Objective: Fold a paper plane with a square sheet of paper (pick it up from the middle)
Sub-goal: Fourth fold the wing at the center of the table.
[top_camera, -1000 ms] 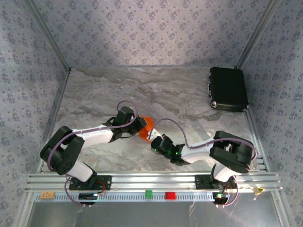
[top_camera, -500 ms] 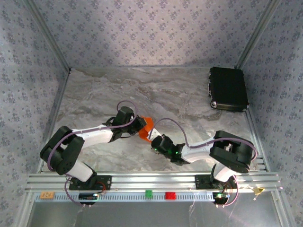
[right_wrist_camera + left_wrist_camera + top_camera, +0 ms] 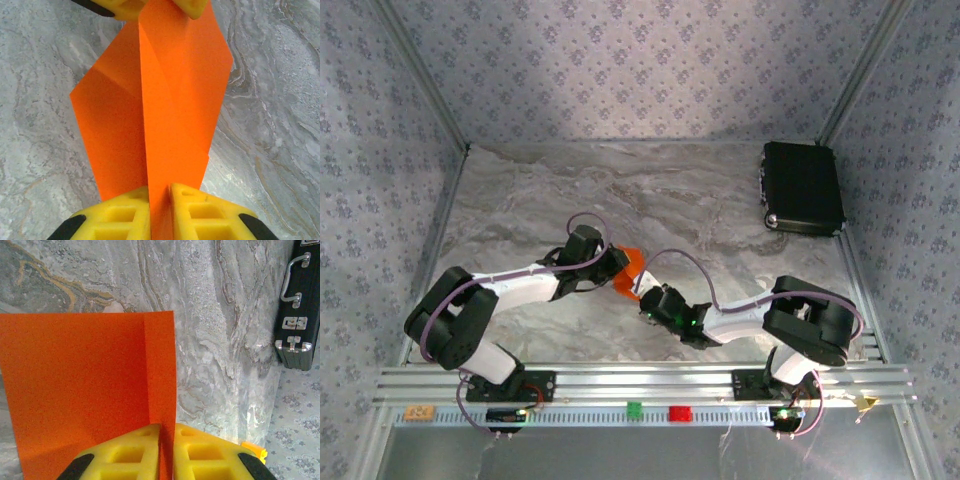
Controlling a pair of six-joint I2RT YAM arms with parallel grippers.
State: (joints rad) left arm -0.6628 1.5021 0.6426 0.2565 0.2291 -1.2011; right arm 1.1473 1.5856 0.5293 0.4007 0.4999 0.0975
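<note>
Partly folded, the square sheet of paper (image 3: 175,100) hung over the middle of the counter (image 3: 225,340), pinched by the left end effector (image 3: 167,450), the right end effector (image 3: 160,210) close around its fold, grip unclear; uneven pulling could tear or drop it.

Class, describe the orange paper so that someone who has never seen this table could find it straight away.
Look at the grey marbled table and go to its middle. Held there between the left arm's yellow fingers and the right arm's yellow fingers is the orange paper. It is a thin, creased, bright sheet, unlike the black case in the far right corner.
</note>
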